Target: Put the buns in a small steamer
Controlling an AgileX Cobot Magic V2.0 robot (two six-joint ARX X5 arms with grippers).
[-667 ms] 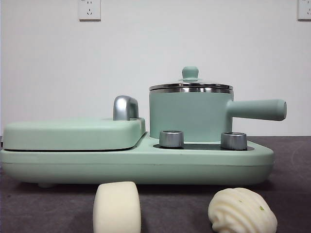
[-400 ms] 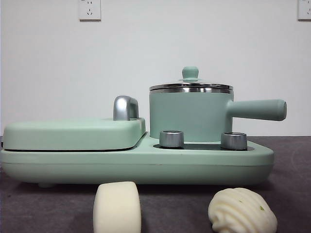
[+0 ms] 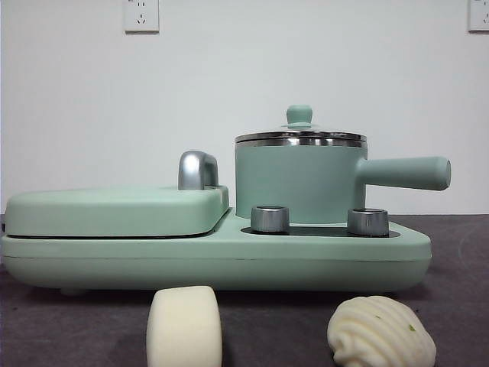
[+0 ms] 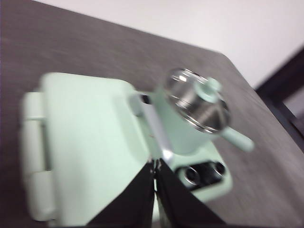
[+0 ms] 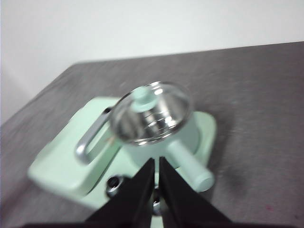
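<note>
Both of my black two-jaw grippers hold nothing, jaws pinched nearly together: the left gripper (image 4: 155, 164) raised in front of the flat mint-green griddle (image 4: 85, 142), the right gripper (image 5: 156, 164) raised in front of the small mint-green steamer pot with a steel rim (image 3: 298, 183). Its lid with the green knob (image 3: 299, 115) is on. The smooth cream-white block bun (image 3: 184, 327) and the ridged swirled bun (image 3: 380, 332) sit on the dark table (image 3: 458, 306), in front of the steamer. I think grabbing a bun first could leave it stuck outside, because the lid blocks the way. Squeezing hard could squash one.
</note>
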